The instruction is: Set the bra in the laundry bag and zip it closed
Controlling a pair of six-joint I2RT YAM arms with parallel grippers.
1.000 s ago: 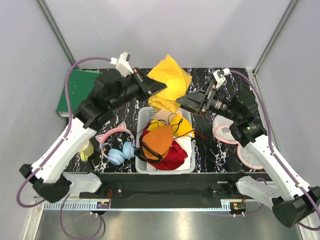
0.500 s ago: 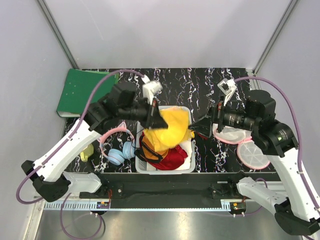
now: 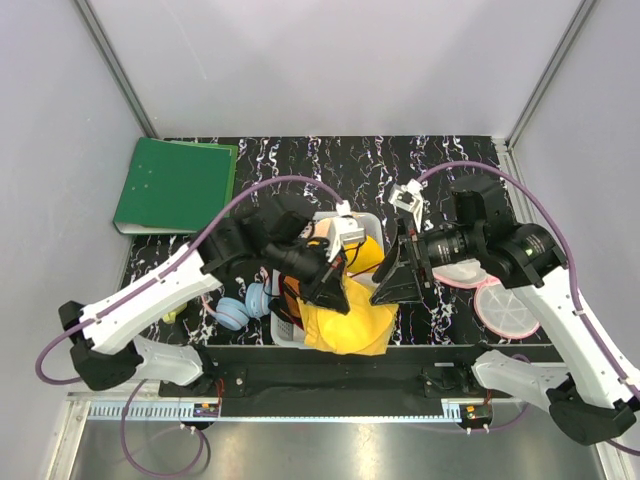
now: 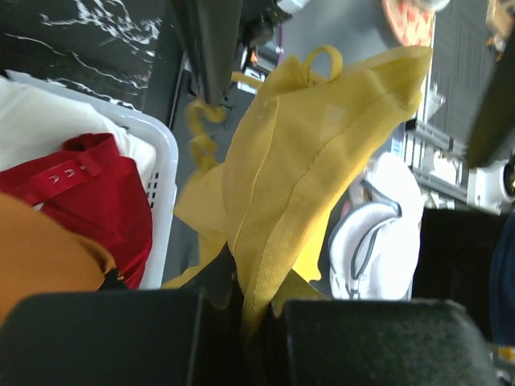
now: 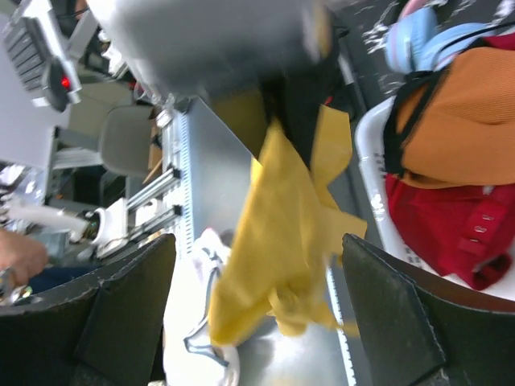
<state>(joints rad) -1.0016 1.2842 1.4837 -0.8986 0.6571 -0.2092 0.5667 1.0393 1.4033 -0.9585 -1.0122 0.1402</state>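
Observation:
The plain yellow bra (image 3: 352, 322) hangs from my left gripper (image 3: 335, 290), which is shut on its upper edge, over the near end of the basket. In the left wrist view the bra (image 4: 306, 169) runs down into the closed fingers of the gripper (image 4: 251, 310). My right gripper (image 3: 395, 275) is open just right of the bra. In the right wrist view the bra (image 5: 273, 241) dangles ahead of the spread gripper (image 5: 257, 322), not touching it. The laundry bag (image 3: 508, 312), white mesh with a pink rim, lies open at the right, one half partly hidden under my right arm.
A white basket (image 3: 284, 328) at centre holds a red garment (image 4: 88, 201), an orange bra (image 5: 475, 121) and a yellow bra with black straps (image 3: 362, 250). Blue and pink headphones (image 3: 238, 308) lie left of it. A green folder (image 3: 175, 185) lies at the back left.
My left gripper has carried the yellow bra from the back of the table forward over the basket to its near end. My right gripper has swung in beside it.

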